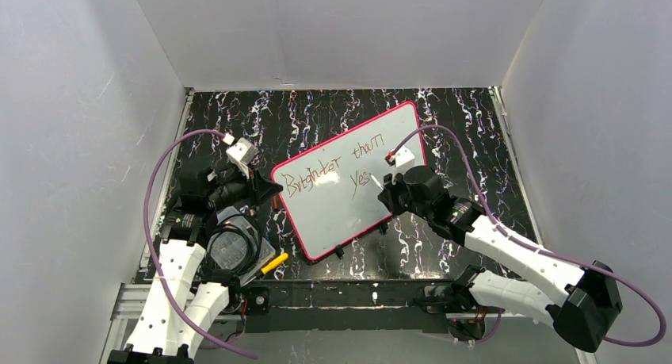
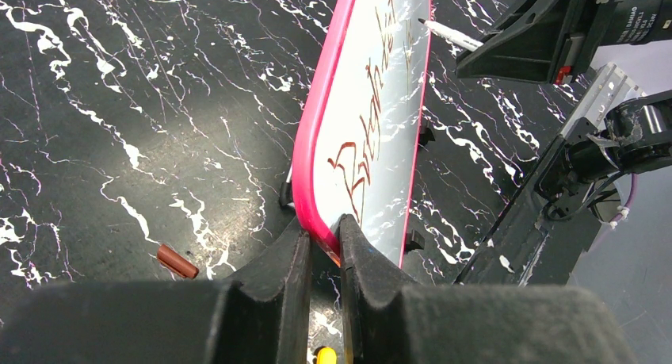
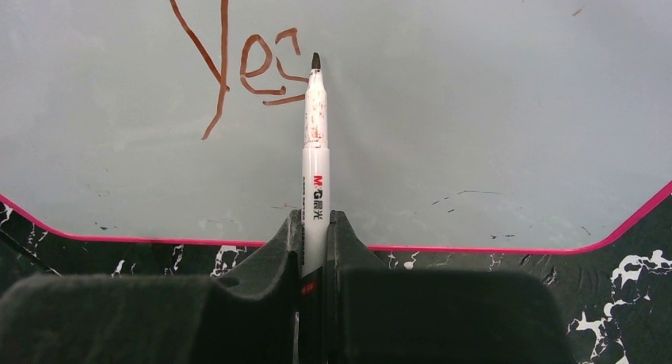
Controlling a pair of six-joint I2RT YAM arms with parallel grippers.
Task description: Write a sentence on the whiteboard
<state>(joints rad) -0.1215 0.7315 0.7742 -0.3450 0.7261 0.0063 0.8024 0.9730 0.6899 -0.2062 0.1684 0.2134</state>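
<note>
The left gripper (image 2: 323, 235) clamps the board (image 1: 337, 213) at its 9 o'clock edge. The right gripper (image 3: 315, 221), at 3 o'clock, pinches the pen (image 3: 315, 166) on the sentence (image 1: 333, 176). If the clamp slips, letters will skew.

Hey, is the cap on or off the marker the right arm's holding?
Off. The marker in the right gripper shows its bare dark tip beside the sentence on the whiteboard.

The pink-framed white rectangular whiteboard (image 1: 337, 217) lies askew on the black marbled table (image 1: 317, 118). My left gripper (image 2: 325, 231) sits on its left edge. My right gripper (image 3: 315, 221), over its right half, sets the white plastic marker (image 3: 315, 166) tip just right of the reddish-brown handwritten lettering (image 3: 224, 55).
</note>
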